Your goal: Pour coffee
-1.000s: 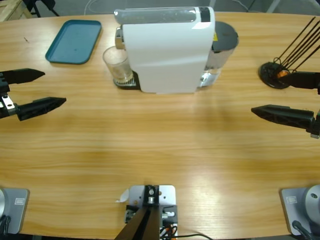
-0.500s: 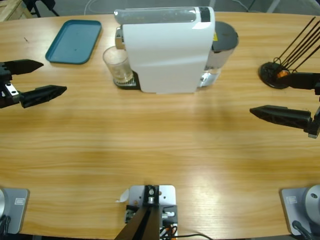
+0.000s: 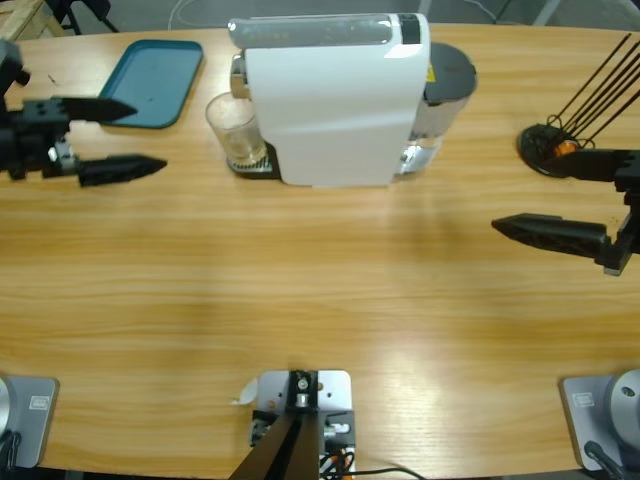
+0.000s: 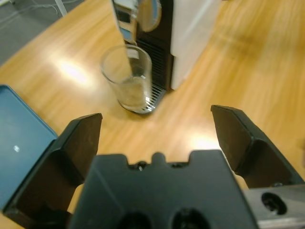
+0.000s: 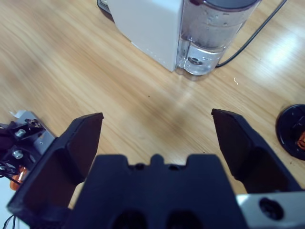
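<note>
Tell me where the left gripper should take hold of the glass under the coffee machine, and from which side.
Grip the glass across its clear side wall, probably about mid-height. It stands upright on the drip tray with the coffee machine tight on one side, but the side facing the left gripper is free. Come in level from there, jaws open wide as now.

you're working in a robot lab or test room dressed up as a coffee corner, not a real kitchen. a long wooden table (image 3: 320, 290) carries only a white capsule coffee machine (image 3: 335, 100) near its far edge, a teal tray (image 3: 148, 82) towards the far left corner, and a black wire capsule holder (image 3: 548, 148) by the right edge. beyond the far edge, you see grey floor and loose cables.
</note>
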You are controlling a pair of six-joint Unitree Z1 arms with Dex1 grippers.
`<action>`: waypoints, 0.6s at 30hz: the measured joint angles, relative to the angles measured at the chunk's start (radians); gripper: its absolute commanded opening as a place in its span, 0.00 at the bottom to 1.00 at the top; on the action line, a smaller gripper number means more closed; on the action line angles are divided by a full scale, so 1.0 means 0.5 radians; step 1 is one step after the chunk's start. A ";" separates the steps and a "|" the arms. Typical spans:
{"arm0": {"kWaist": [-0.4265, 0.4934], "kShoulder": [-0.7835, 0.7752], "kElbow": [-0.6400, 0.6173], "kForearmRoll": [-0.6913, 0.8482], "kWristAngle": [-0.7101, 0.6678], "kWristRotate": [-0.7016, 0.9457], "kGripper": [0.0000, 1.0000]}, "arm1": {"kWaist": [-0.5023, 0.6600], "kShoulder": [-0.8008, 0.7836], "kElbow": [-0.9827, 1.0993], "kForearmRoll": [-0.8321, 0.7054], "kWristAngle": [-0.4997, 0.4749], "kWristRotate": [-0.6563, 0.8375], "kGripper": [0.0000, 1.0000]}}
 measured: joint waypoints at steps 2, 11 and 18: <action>0.013 0.119 -0.082 -0.012 -0.002 0.081 1.00 | 0.000 0.019 0.000 0.000 0.000 0.000 1.00; 0.036 0.542 -0.309 -0.193 -0.091 0.201 1.00 | 0.000 0.092 0.000 0.000 0.000 0.000 1.00; 0.037 0.658 -0.348 -0.231 -0.191 0.201 1.00 | 0.000 0.121 0.000 0.000 0.000 0.000 1.00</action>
